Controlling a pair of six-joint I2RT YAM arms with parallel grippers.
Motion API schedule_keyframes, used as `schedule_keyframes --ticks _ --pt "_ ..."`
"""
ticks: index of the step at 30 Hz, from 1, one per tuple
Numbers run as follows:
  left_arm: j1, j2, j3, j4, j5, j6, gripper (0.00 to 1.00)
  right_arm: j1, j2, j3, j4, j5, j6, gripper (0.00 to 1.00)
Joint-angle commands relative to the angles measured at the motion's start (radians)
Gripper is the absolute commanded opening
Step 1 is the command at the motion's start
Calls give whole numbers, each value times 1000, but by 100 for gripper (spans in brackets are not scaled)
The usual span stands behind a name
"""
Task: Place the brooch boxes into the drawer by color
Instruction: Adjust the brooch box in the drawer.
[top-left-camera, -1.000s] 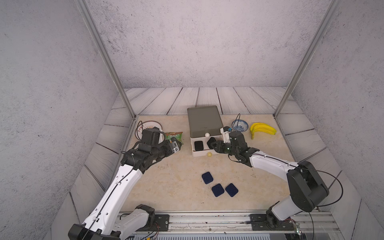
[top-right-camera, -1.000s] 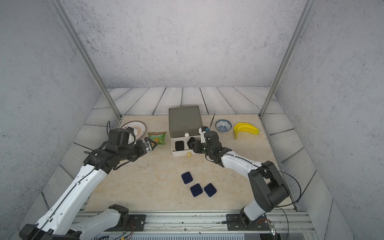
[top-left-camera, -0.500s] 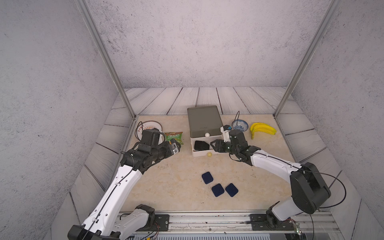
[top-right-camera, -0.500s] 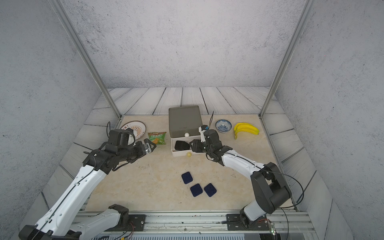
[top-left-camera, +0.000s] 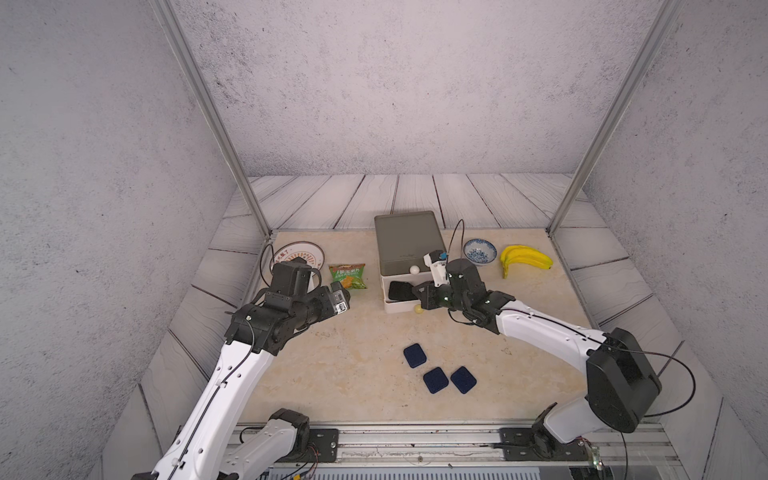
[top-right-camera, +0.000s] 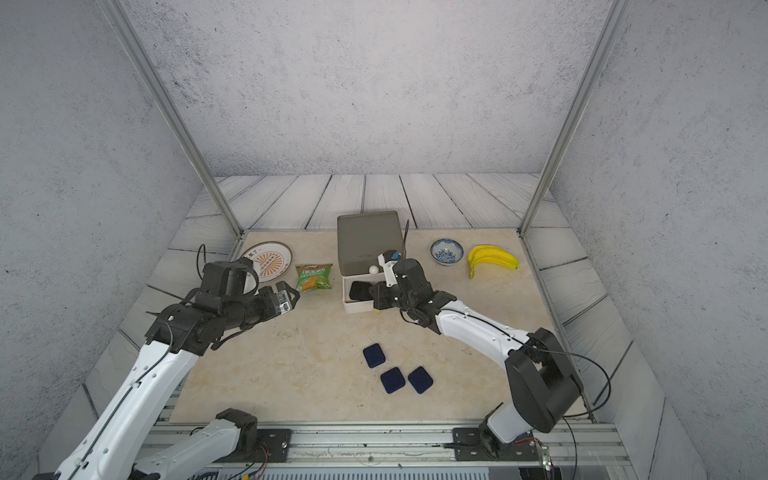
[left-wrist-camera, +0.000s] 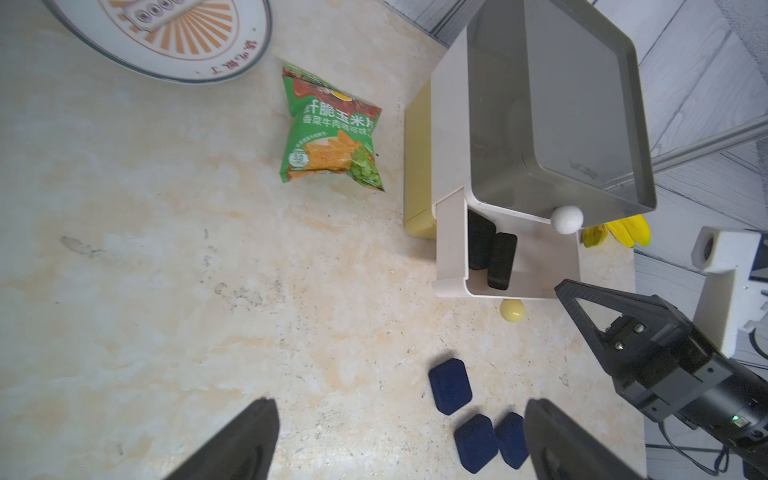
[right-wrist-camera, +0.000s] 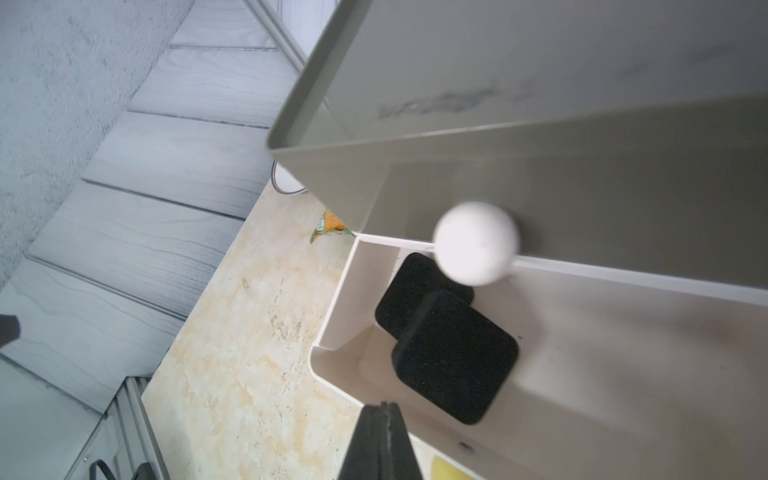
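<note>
Your two black brooch boxes (right-wrist-camera: 455, 361) lie in the pulled-out white drawer (right-wrist-camera: 340, 299) of the chest (top-left-camera: 407, 241), one overlapping the other. Three navy brooch boxes (top-left-camera: 435, 380) lie grouped on the surface (top-left-camera: 332, 374), well apart from the chest. Your right fingers (right-wrist-camera: 384, 440) are pressed together and empty, just at the drawer's front wall; you cannot tell whether they touch it. Your left fingers (left-wrist-camera: 249, 440) are spread wide, holding nothing, above the surface near the green snack packet (top-left-camera: 348, 276).
</note>
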Motion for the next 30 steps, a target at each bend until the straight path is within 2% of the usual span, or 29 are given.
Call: schedule_keyframes --ticks 1,7,10,25,30 --pt "69 -13 -14 -77 4 66 98 7 50 15 77 4 60 1" --pt "199 -18 -32 -108 81 133 98 13 123 63 47 33 83 0" --pt "233 -15 -40 -90 132 141 98 28 142 105 -11 66 62 0" --pt "241 -14 -61 -70 182 152 98 54 133 153 -113 145 12 0" --pt "241 -9 -51 -72 190 152 98 56 161 191 -128 112 0 0"
